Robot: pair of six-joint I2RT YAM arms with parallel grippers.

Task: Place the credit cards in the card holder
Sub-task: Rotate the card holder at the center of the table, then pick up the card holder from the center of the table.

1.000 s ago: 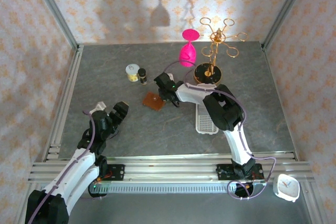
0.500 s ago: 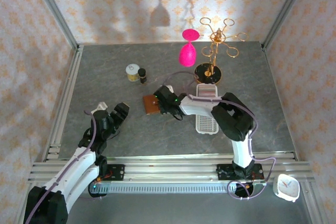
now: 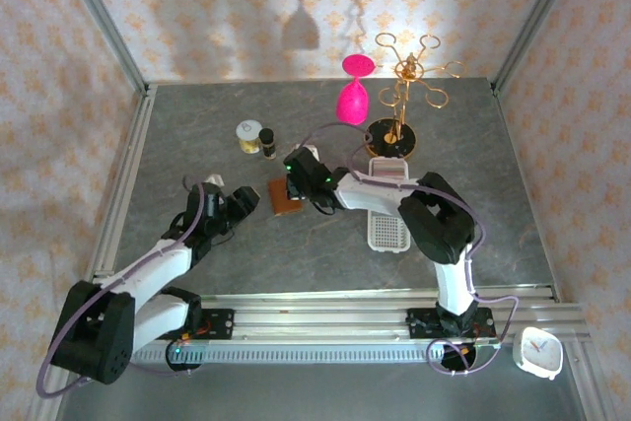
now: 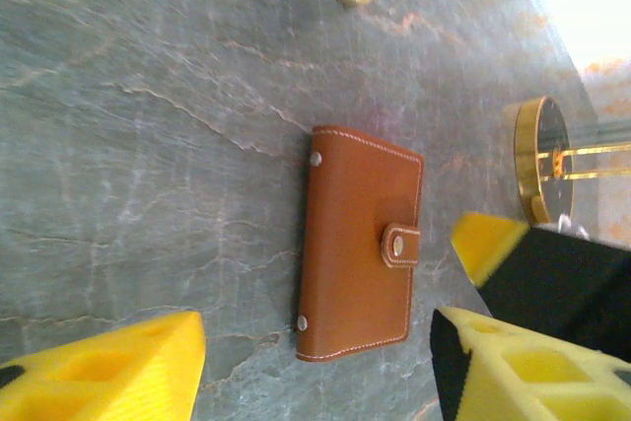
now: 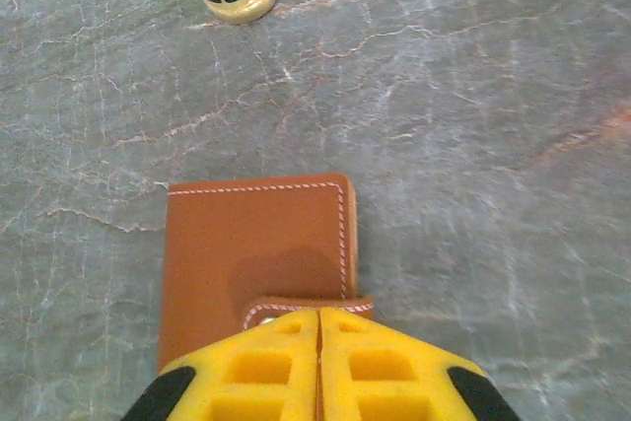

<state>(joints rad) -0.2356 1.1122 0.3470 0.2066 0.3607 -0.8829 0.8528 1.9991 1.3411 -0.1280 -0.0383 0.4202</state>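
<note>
Early stage. Card holder (image 5: 256, 244) lies flat on the bench (image 3: 197, 145), snap tab fastened, nothing loaded. My right claw (image 5: 318, 320) has its pads pressed together at the tab; my left claw (image 3: 245, 200) gapes nearby. Opening and all the loading remain.

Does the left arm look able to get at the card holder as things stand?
Probably yes: the left gripper, fingers open, faces the closed card holder across bare table. The right gripper sits at the strap side, leaving the rest free.
</note>
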